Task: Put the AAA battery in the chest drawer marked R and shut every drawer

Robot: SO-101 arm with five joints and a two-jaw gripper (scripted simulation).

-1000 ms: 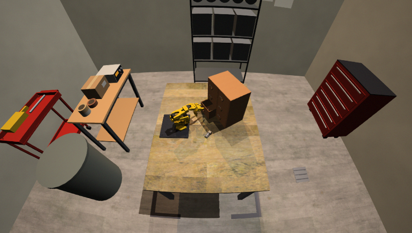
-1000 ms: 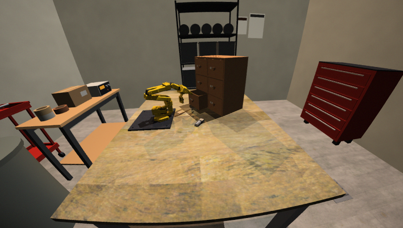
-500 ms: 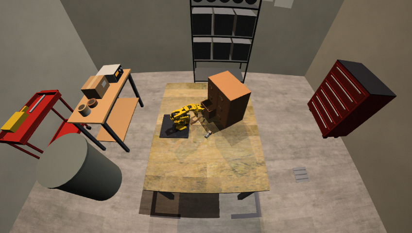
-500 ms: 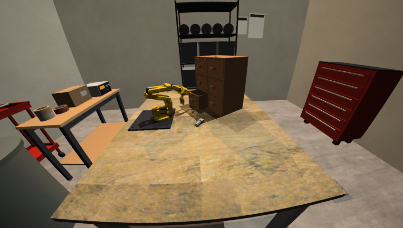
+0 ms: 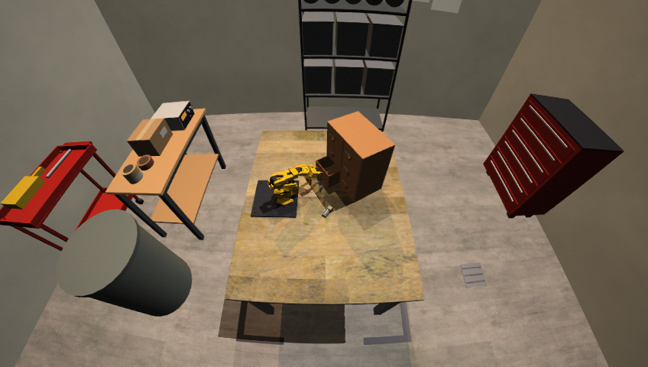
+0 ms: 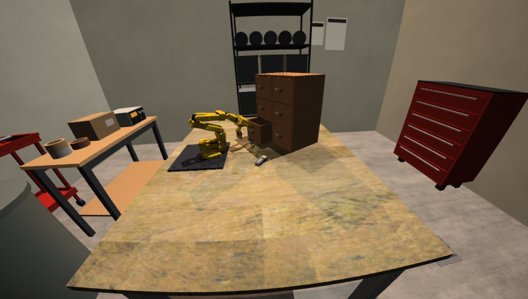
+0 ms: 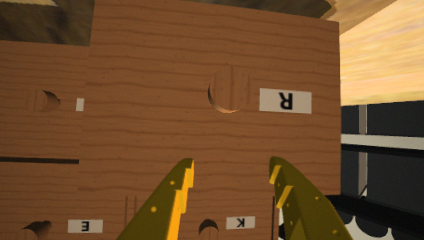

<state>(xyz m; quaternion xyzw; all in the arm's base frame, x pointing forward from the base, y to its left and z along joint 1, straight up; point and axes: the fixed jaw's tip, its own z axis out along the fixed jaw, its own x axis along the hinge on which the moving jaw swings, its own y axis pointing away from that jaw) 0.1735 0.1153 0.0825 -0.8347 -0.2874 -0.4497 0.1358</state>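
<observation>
The brown chest [image 5: 361, 152] stands at the table's far side, also in the exterior view [image 6: 291, 109]. Its drawer marked R [image 5: 328, 170] [image 6: 260, 130] is pulled partway out at the bottom left. In the wrist view the drawer front [image 7: 215, 100] with its round knob [image 7: 227, 92] and R label [image 7: 285, 100] fills the frame. My gripper [image 7: 231, 165] sits close in front of it, fingers open with nothing between them. It shows at the drawer front in the top and exterior views [image 5: 310, 174] [image 6: 240, 129]. I cannot make out the AAA battery.
A small grey and dark object [image 5: 326, 211] [image 6: 260, 160] lies on the table in front of the chest. My arm stands on a black base plate [image 5: 275, 204]. Drawers marked K [image 7: 240, 222] and E [image 7: 85, 226] are shut.
</observation>
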